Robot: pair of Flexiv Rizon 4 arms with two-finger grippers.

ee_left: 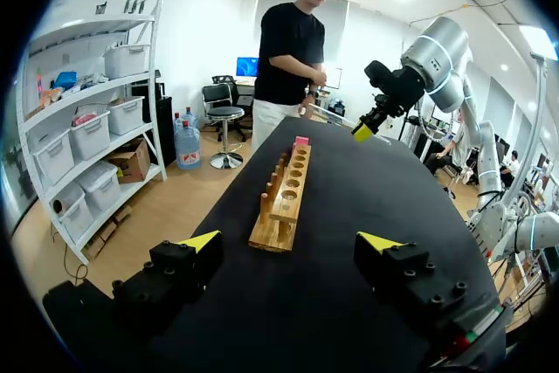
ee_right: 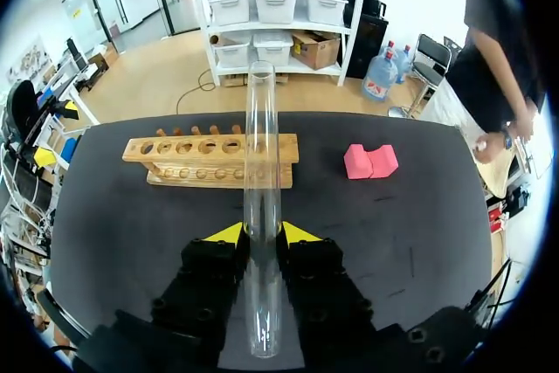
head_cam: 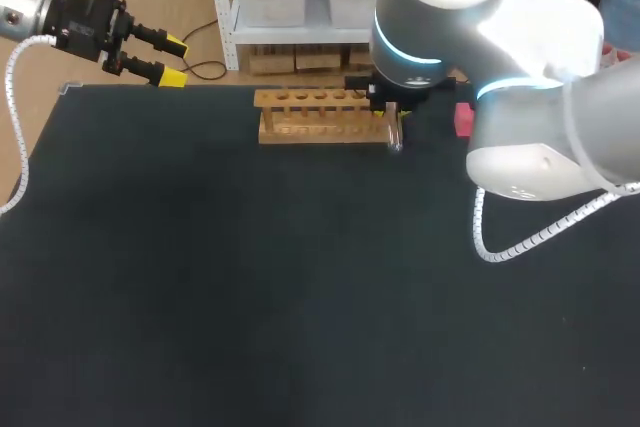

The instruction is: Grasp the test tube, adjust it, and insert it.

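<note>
While my right arm (head_cam: pixel 540 137) hides most of my right gripper (ee_right: pixel 262 233) from above, its 2 fingers (ee_right: pixel 227 235) clamp the test tube (ee_right: pixel 261 146) near the rack (ee_right: pixel 192 150); my left gripper (ee_left: pixel 293 249) stands open, empty.

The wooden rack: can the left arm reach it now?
Probably yes: only bare table lies between the open left gripper and the rack; the right gripper, holding the tube, is at its far end.

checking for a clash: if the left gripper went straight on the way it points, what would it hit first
Probably the wooden rack, end on, straight ahead of the left gripper; height is unclear, so it might pass above.
</note>
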